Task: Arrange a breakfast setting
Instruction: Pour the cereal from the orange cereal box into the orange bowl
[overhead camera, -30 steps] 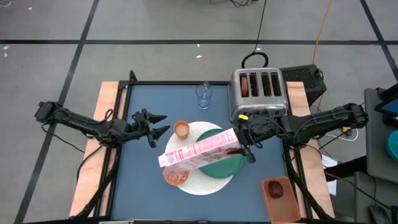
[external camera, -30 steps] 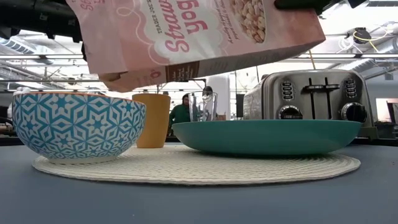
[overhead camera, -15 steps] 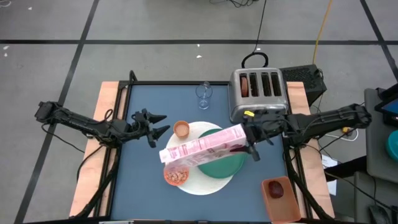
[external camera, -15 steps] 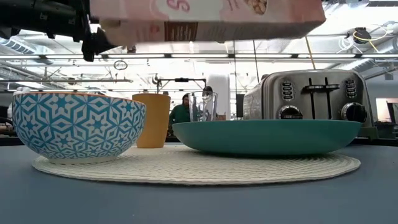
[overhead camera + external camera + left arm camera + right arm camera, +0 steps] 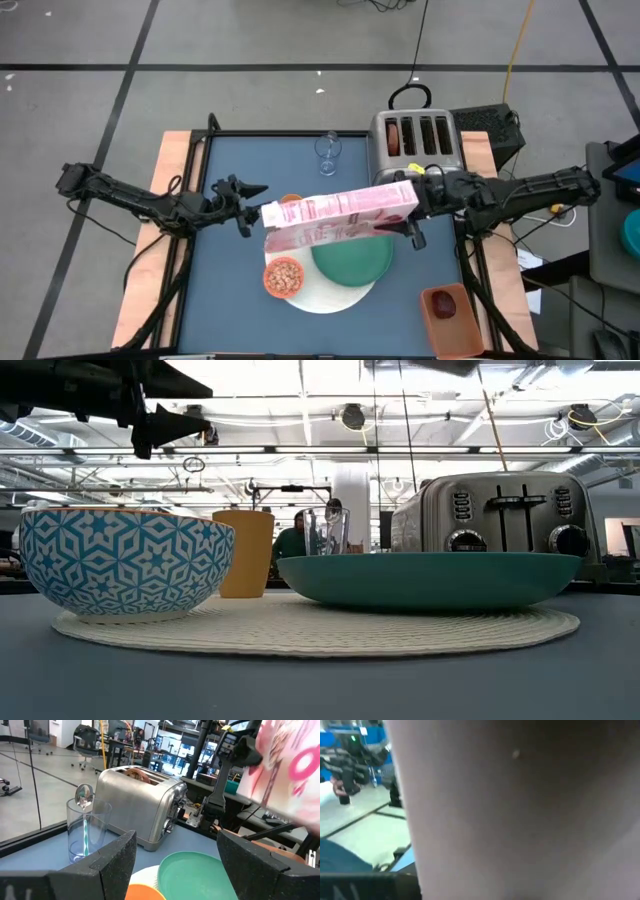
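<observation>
My right gripper [image 5: 410, 207] is shut on a pink cereal box [image 5: 338, 215], held high over the setting, above the low view's frame. Below it a bowl [image 5: 284, 277], orange inside and blue-patterned outside [image 5: 125, 560], holds cereal and stands on the white round disc [image 5: 325, 297] beside the green plate [image 5: 352, 258]. The orange cup [image 5: 245, 553] stands behind the bowl, mostly under the box from above. A clear glass [image 5: 327, 150] with a spoon [image 5: 85, 827] stands at the far edge. My left gripper [image 5: 252, 200] hovers open at the left, pointing level at the box's free end. My right gripper holds the cereal box by its right end [image 5: 400, 205], pinched between the two fingers, one on the far side and one on the near side [image 5: 412, 236]. The fingers come level from the table's right. The box lies about level, lifted clear above plate and cup.
A steel toaster [image 5: 415, 145] with a brown bagel [image 5: 398, 135] in a slot stands at the far right. An orange container with a dark red fruit [image 5: 445, 305] sits on the table's near right corner. The pink box fills the right wrist view.
My right gripper has risen and tipped the cereal box back from slanting down over the bowl to about level. The box's left end has swung up and toward the far edge, out of the low view. My left gripper has kept still.
</observation>
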### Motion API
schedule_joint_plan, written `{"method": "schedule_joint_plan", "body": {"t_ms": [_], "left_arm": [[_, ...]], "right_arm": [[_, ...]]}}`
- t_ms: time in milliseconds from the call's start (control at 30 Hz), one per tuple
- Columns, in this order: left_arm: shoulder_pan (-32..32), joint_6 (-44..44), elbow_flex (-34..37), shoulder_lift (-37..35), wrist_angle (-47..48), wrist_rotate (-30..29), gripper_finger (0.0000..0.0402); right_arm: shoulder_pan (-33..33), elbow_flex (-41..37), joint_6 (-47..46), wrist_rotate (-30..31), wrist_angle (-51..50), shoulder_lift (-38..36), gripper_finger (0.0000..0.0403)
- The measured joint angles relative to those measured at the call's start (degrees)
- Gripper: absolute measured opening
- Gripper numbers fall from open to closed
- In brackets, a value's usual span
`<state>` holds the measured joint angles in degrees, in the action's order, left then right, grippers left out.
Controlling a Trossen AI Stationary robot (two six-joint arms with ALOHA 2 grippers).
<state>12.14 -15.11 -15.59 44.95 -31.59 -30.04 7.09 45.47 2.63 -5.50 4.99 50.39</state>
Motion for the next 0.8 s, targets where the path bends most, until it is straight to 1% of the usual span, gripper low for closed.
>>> {"method": "schedule_joint_plan", "body": {"t_ms": [133, 433, 533, 633, 800], "left_arm": [[0.0, 0.0, 0.0, 0.0, 0.0, 0.0, 0.0278], [0.0, 0.1, 0.0, 0.0, 0.0, 0.0, 0.0278], [0.0, 0.1, 0.0, 0.0, 0.1, 0.0, 0.0278], [0.0, 0.1, 0.0, 0.0, 0.1, 0.1, 0.0278], [0.0, 0.4, 0.0, 0.0, 0.1, 0.1, 0.0278]], "right_arm": [[0.0, 0.0, 1.0, 3.1, 5.2, 0.5, 0.0212], [0.1, 0.0, 4.1, 2.9, 17.0, 4.1, 0.0212], [0.5, -2.1, 4.3, 2.8, 23.0, 5.4, 0.0212], [0.6, -6.3, 4.3, 2.5, 32.4, 6.2, 0.0212], [0.6, -16.0, 4.3, 2.7, 53.0, 7.6, 0.0212]]}}
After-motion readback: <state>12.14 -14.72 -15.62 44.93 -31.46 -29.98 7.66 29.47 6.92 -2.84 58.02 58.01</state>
